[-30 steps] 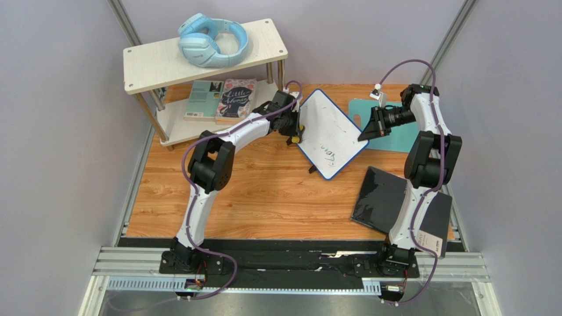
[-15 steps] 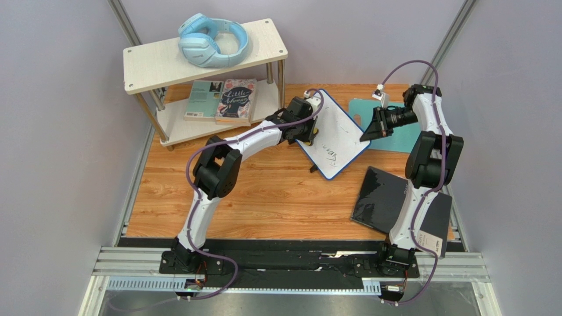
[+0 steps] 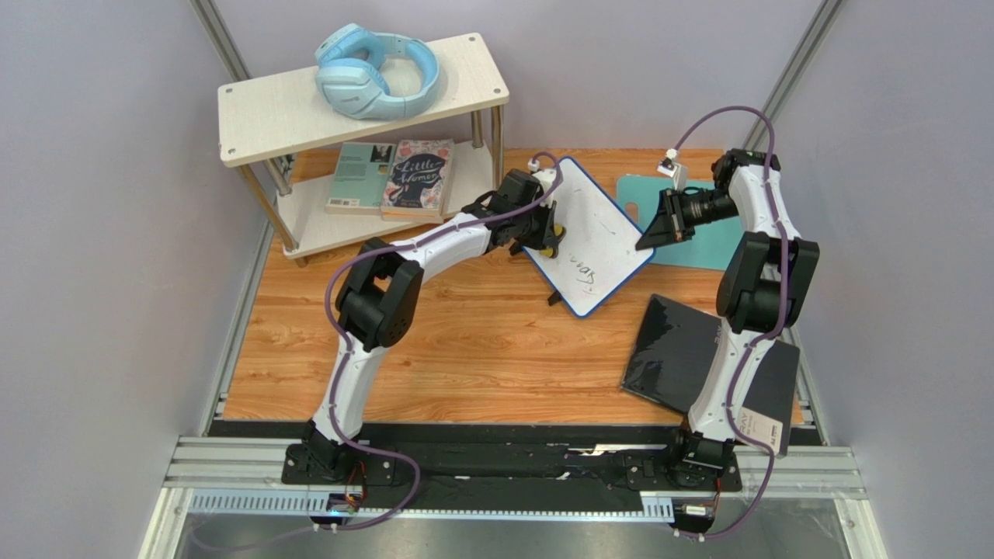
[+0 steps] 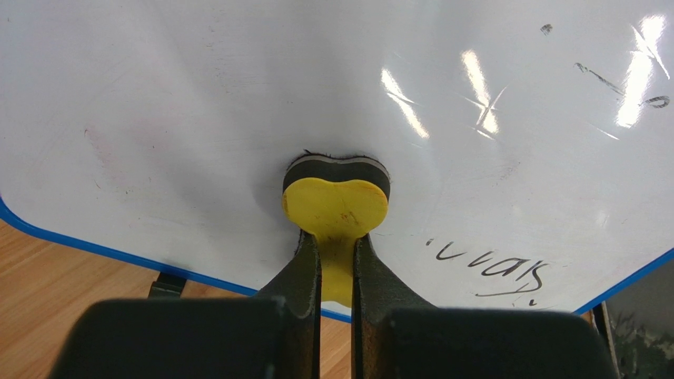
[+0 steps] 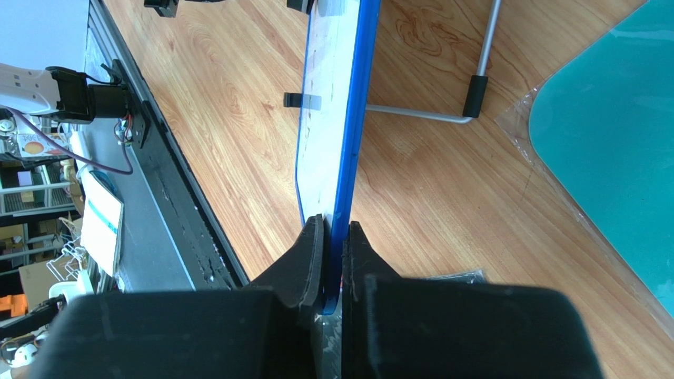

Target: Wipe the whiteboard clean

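Note:
The whiteboard (image 3: pixel 589 233), white with a blue frame, stands tilted on the wooden table, with dark handwriting (image 4: pixel 490 264) near its lower corner. My left gripper (image 3: pixel 548 239) is shut on a yellow eraser (image 4: pixel 336 207), whose dark felt face presses on the board's surface (image 4: pixel 198 118), left of the writing. My right gripper (image 3: pixel 642 239) is shut on the board's right corner; its fingers (image 5: pixel 312 253) clamp the blue edge (image 5: pixel 352 118), seen edge-on in the right wrist view.
A teal mat (image 3: pixel 700 227) lies behind the right gripper. A black glossy panel (image 3: pixel 677 349) lies at the front right. A two-tier shelf (image 3: pixel 350 99) with blue headphones (image 3: pixel 373 70) and books (image 3: pixel 391 175) stands at the back left. The board's stand leg (image 5: pixel 427 114) rests on the wood.
My left gripper came from the board's left edge onto its face with the eraser, then drew back a little to the left. The right gripper has kept its hold on the corner.

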Available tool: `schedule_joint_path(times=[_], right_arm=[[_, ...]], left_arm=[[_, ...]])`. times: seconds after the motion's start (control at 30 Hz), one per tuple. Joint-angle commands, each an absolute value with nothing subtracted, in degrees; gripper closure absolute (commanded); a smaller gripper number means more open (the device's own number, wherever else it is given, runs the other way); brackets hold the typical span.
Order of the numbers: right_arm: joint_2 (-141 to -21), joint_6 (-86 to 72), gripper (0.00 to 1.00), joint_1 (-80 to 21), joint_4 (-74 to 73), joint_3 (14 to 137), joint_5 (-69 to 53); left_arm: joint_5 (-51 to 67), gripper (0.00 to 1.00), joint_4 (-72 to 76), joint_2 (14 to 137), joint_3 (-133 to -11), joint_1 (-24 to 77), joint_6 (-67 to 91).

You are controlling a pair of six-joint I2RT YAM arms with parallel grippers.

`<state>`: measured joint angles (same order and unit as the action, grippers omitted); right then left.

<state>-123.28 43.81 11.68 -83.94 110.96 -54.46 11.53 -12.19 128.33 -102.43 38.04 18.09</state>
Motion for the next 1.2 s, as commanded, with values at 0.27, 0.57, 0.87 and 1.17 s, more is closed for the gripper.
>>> schedule_joint_path(times=[0.27, 0.57, 0.87, 1.17], right_arm=[[-122.43, 53.70, 1.00, 9.93, -95.45, 111.89, -49.39], [-122.52, 53.61, 1.00, 9.93, -95.45, 111.97, -49.83], [-122.96, 52.91, 1.00, 9.93, -95.45, 113.64, -49.83], [-123.66, 52.38, 1.00, 9.93, -95.45, 114.26, -50.98]], left_arm=[[13.44, 1.00, -10.02, 129.90, -104.59, 35.94, 20.31], [11.87, 1.00, -13.01, 130.08, -104.15, 48.24, 10.29], [14.85, 1.00, -9.84, 130.08, -99.93, 53.61, 7.56], [16.35, 1.00, -9.58, 129.55, -95.72, 57.57, 6.06]])
